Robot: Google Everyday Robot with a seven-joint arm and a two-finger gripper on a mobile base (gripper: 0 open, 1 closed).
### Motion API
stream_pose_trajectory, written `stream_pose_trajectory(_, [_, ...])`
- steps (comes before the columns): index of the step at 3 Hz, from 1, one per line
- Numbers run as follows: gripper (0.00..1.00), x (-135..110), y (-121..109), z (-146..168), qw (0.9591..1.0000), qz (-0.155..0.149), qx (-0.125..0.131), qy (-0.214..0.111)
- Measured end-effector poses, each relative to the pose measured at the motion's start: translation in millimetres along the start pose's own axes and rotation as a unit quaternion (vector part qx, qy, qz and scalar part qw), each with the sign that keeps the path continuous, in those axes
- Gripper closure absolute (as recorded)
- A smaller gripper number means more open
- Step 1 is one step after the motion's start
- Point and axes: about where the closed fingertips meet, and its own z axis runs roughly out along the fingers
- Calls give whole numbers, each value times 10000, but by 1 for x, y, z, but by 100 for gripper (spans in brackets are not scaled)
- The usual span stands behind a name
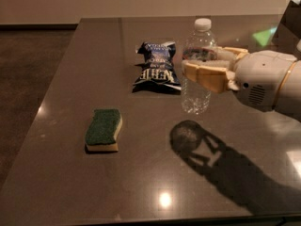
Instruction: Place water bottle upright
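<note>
The water bottle (197,95) is a clear ribbed bottle with a white cap. It stands upright at mid-right of the dark table (94,182). My gripper (201,64) reaches in from the right and is shut on the bottle's upper body, one tan finger (207,75) in front and one behind. The bottle's base looks to be just above the table, with its round shadow lying a little in front of it.
A dark blue chip bag (157,68) lies just left of the bottle. A green-and-yellow sponge (103,129) lies nearer the front left. The table's left edge drops to the floor. The arm's shadow falls across the front right.
</note>
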Motion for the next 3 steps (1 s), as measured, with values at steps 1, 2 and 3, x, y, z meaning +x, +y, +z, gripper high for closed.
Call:
stream_pose_trajectory(1, [100,7,-25,-2,9991,-324,218,157])
stream_pose_trajectory(2, [100,1,-30,-1,9988,-394,276,125])
stream_pose_trajectory(3, [100,-12,-24,-1,9994,-229,242,84])
